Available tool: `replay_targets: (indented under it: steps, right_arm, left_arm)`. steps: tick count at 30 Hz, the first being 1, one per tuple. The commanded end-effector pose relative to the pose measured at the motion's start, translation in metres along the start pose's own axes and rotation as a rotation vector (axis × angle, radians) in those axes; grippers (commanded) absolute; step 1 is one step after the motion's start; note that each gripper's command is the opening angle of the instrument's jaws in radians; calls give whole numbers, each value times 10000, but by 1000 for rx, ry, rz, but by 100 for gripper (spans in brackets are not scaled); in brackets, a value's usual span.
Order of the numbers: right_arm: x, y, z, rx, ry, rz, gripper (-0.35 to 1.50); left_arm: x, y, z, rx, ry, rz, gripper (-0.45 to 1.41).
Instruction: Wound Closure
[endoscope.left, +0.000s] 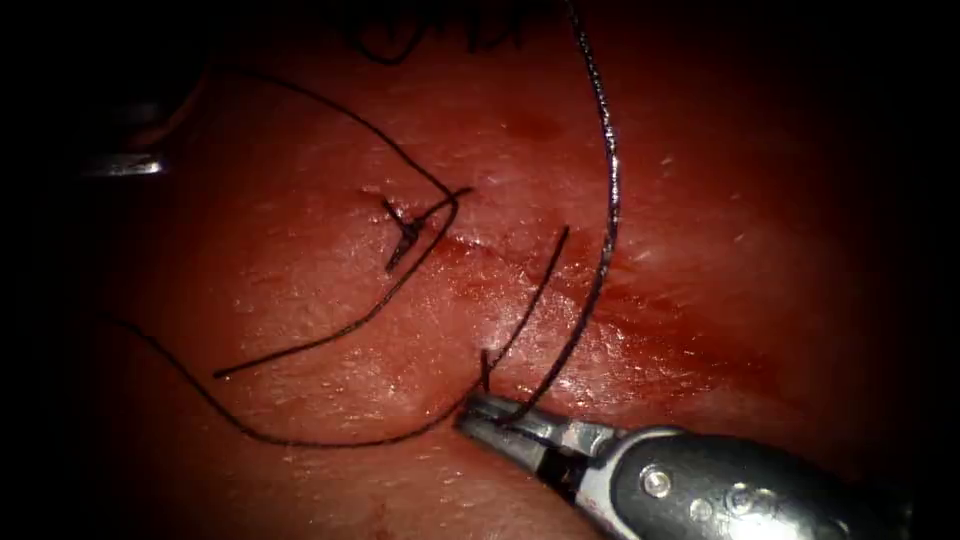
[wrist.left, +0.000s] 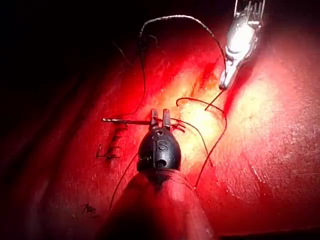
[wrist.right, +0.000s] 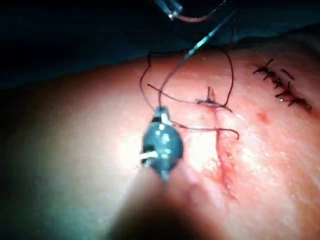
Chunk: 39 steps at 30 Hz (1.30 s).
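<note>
right tool (endoscope.left: 490, 412) shut on thread (endoscope.left: 605, 200); left tool (wrist.left: 160, 120) grips needle (wrist.left: 125, 121).

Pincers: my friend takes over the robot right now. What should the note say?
Left pincer: shut on the needle near one end, far left of the cut. The needle looks clear of the tissue.
Right pincer: shut on the thread, low on the tissue, left of the cut.
Done: one knot sits at the cut's upper left end, with loose thread looping around it.
Left: the rest of the cut, running down to the right, looks open and unstitched.
</note>
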Motion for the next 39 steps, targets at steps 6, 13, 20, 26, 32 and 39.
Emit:
replay_targets:
  steps: [6, 13, 20, 26, 32, 39]
  right_arm:
    - [29, -63, -32, 64, 13, -9, -35]
    - [64, -130, -67, 132, -13, -32, -35]
    - [94, -188, -90, 241, -13, -47, -35]
    - [109, -193, -86, 261, 50, -96, 56]
    - [82, -132, -80, 252, 118, -116, 99]
    - [51, -69, -77, 223, 114, -181, 96]
  left_arm:
    - [-4, 1, 7, 0, 1, 0, -45]
    - [-6, 2, 8, -7, 6, 3, -45]
    - [-13, 2, 10, -14, 12, -2, -45]
    - [-18, 2, 10, -31, 27, 2, -45]
    - [-18, 2, 10, -40, 32, 2, -45]
    - [-17, 0, 12, -43, 33, -11, -45]
